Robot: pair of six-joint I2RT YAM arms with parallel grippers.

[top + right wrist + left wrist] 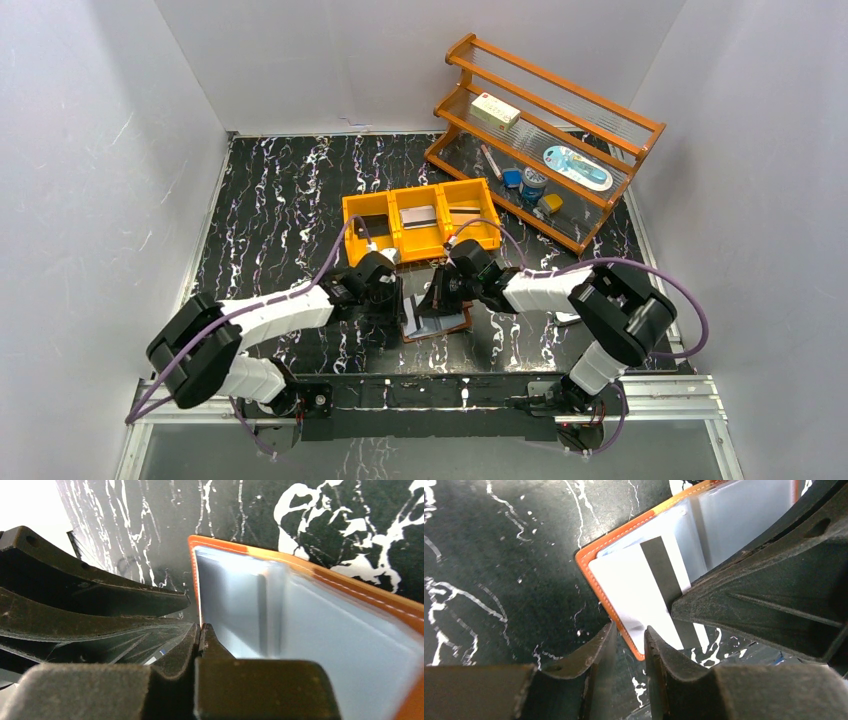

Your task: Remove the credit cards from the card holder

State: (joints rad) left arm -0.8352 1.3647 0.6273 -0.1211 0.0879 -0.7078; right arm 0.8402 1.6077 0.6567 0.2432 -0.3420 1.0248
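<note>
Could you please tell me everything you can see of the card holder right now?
The card holder lies open on the marbled table between both grippers. It looks like orange-brown leather with pale stitching, holding clear bluish plastic sleeves. A pale card with a dark stripe lies inside. The left gripper straddles one corner; the shut right gripper meets a sleeve edge.

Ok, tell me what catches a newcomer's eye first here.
The open card holder at front centre draws the eye: the right gripper is shut at its edge, the left gripper slightly open at a corner. A pale credit card with a dark stripe shows in its clear sleeve. Behind stand an orange bin and a wooden rack.
</note>
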